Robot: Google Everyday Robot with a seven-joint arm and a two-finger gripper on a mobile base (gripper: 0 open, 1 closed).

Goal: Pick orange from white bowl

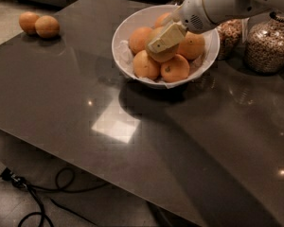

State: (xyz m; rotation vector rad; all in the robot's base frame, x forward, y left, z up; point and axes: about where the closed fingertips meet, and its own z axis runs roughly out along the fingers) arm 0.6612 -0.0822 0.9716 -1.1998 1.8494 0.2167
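The white bowl [125, 27] stands at the back middle of the dark table and holds several oranges on white paper. The orange [163, 56], dull yellow-orange, sits at the top middle of the pile. My gripper [160, 42] reaches down into the bowl from the upper right on its white arm. One beige finger [166, 36] lies across the front of the orange; the other is hidden behind it. The gripper is partly open at this orange, which still rests among the others.
Two separate oranges [39, 24] lie as a pair at the table's far left. Two glass jars of nuts [269, 44] stand right of the bowl. A black cable [33, 193] lies on the floor below the table's front edge.
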